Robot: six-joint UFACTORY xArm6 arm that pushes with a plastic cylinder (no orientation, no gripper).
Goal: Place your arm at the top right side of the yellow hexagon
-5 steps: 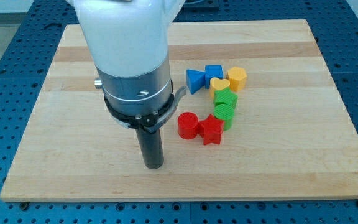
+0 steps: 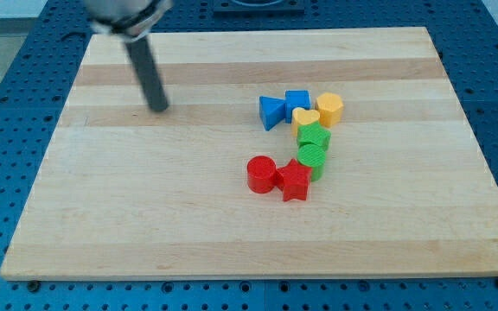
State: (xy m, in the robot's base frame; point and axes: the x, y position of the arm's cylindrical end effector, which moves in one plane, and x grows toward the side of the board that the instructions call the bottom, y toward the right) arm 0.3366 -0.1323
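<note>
Tip (image 2: 159, 109) on bare board, well left of yellow hexagon (image 2: 330, 109) and cluster; gripper state untellable.

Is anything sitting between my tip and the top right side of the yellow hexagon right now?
On a straight line, yes: my tip is far toward the view's left of the yellow hexagon block, and the blue triangular block and second blue block sit between them. Bare wooden board lies above the cluster, so passing above them looks unobstructed.
</note>
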